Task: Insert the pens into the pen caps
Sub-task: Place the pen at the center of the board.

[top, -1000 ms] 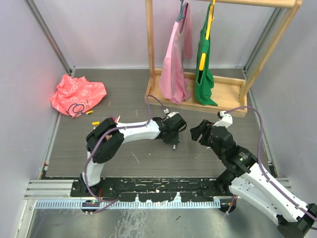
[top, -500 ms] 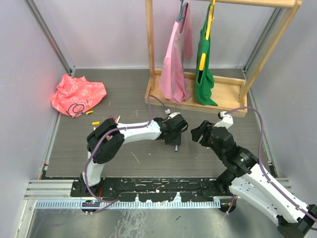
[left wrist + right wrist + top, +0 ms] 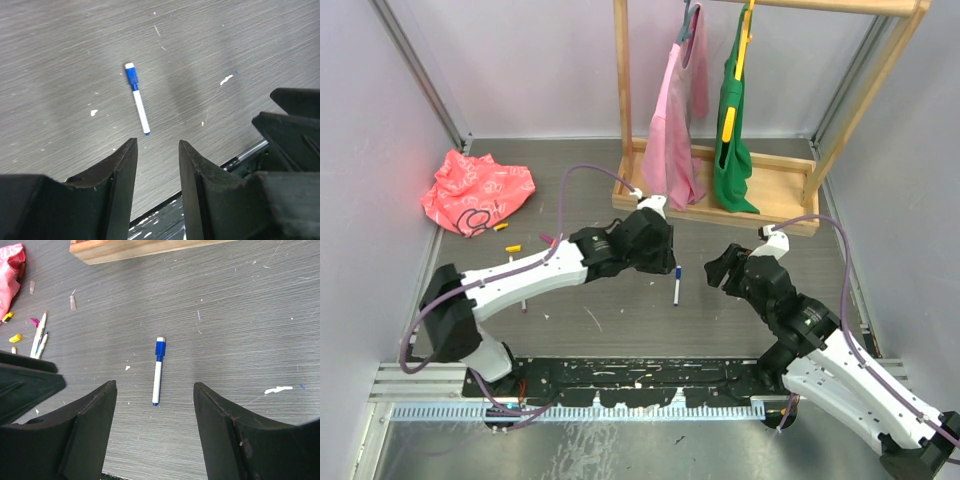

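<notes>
The blue pen [image 3: 676, 285], with its cap on, is lying flat on the tabletop [image 3: 570, 190], and nothing is touching it. The left pincer [image 3: 157, 145] is hovering just beside the pen, its jaws a little apart with nothing between them, and the pen is lying slightly ahead of its fingertips. The right pincer [image 3: 713, 272] is waiting on the pen's other side, spread wide and empty.

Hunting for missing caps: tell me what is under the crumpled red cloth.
Nothing beneath shows: the crumpled red cloth covers whatever lies there. A small yellow plastic piece lies in the open beside its near edge.
</notes>
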